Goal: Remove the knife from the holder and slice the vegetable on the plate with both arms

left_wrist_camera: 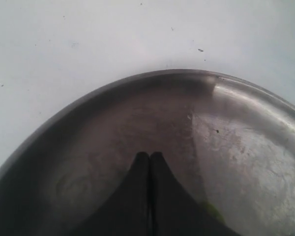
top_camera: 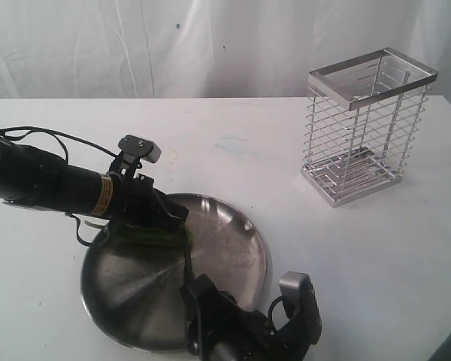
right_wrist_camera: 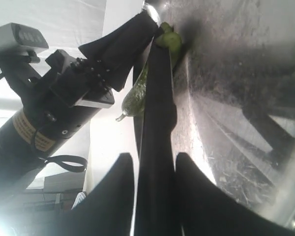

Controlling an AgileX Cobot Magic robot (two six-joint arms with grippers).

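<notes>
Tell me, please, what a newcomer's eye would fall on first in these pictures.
Both arms meet over the steel plate at front centre: the right gripper grips a black knife set against a green chilli, with the shut left gripper right beside it. The shiny wire holder stands apart at the back right.

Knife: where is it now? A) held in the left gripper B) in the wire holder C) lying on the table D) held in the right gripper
D: in the right wrist view the knife runs between the fingers of the right gripper toward the chilli pepper, and the wire holder shows no knife.
</notes>
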